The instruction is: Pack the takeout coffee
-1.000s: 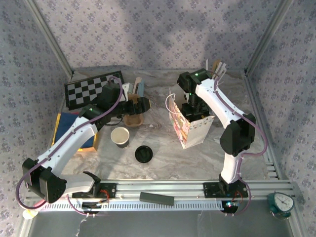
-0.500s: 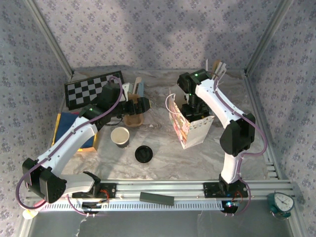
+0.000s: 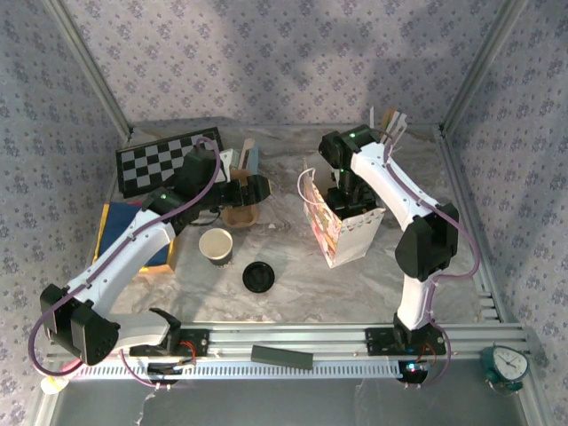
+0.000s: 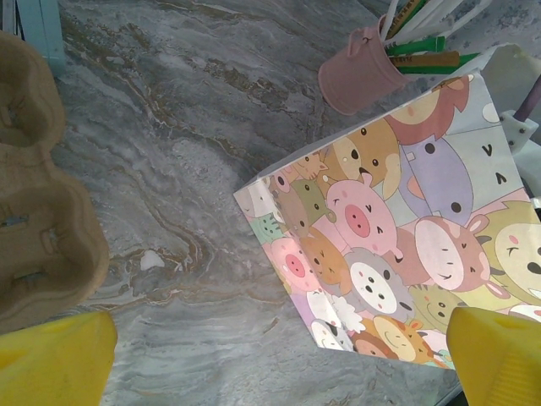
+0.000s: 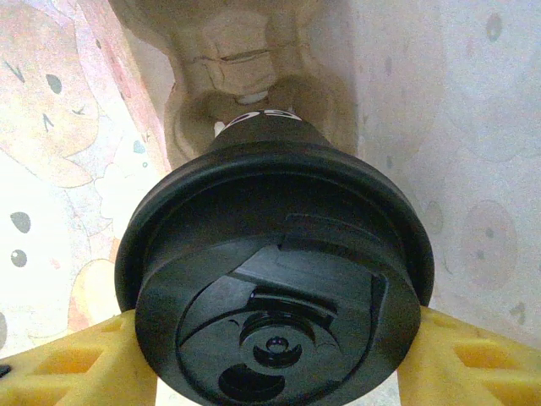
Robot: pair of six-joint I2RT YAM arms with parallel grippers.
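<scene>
the marble-patterned table [image 3: 293, 275] carries a cartoon-animal paper bag [image 3: 342, 240], standing open. the right gripper [image 5: 275, 359] reaches down into it, its yellow fingers clamped on either side of the takeout coffee [image 5: 275, 254], which sits inside the bag over a cardboard cup tray [image 5: 241, 59] at the bottom. the left gripper [image 4: 279, 355] is spread wide and empty, beside another cardboard tray [image 4: 38, 228].

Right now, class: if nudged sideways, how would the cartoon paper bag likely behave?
The cartoon paper bag probably flexes rather than resists: its walls look like thin printed paper. Standing tall and open-topped on the marbled table, it may slide or tip, though the pulp carrier inside likely steadies its base.
</scene>
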